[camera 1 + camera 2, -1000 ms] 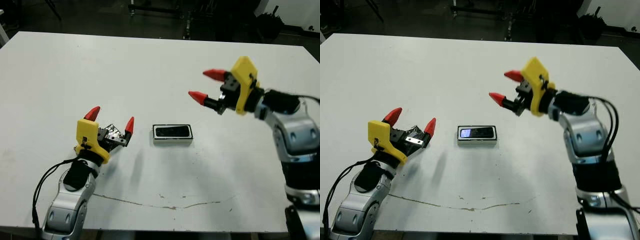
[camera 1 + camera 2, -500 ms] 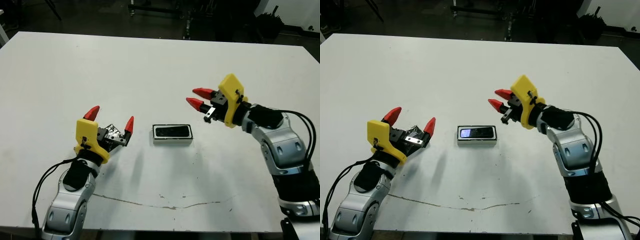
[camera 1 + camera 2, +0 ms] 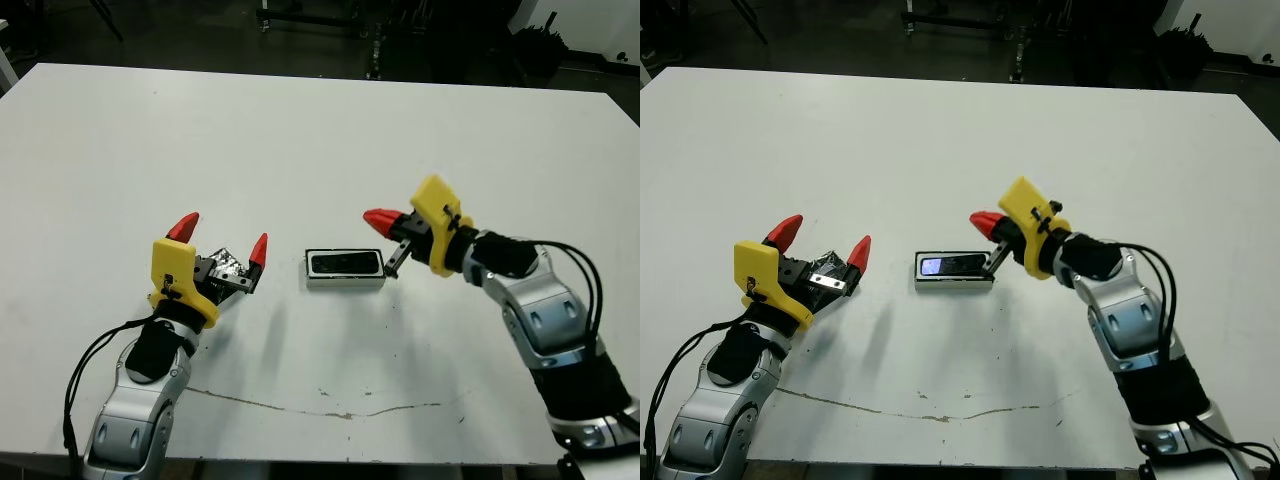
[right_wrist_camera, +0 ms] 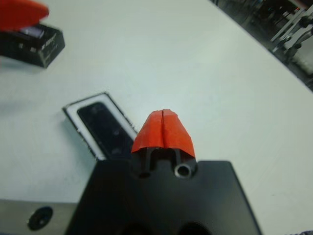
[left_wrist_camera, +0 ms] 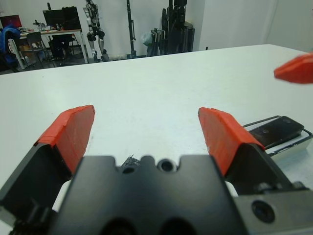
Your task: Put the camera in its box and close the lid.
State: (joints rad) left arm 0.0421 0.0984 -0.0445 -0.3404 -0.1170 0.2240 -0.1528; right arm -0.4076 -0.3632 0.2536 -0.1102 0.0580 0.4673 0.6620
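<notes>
The box [image 3: 345, 284] lies at the table's middle, lid off, with the matte-black camera [image 3: 345, 263] lying inside its white lining. My right gripper [image 3: 378, 217] is shut with nothing in it, its red tips pressed together just above and beside the box's right end; the right wrist view shows the camera [image 4: 105, 129] to the left of the tips. The lid [image 3: 228, 271], black with a shiny top, lies on the table to the left of the box, below the spread fingers of my open left gripper [image 3: 222, 238]. The left wrist view shows only bare table between those fingers.
A thin dark crack line [image 3: 330, 408] runs across the table near its front edge. Beyond the far table edge stand dark stands and equipment [image 5: 171, 27].
My right gripper has come down and to the left, from high right of the box to its right end, and its fingers have shut. The left arm, lid and box have not moved.
</notes>
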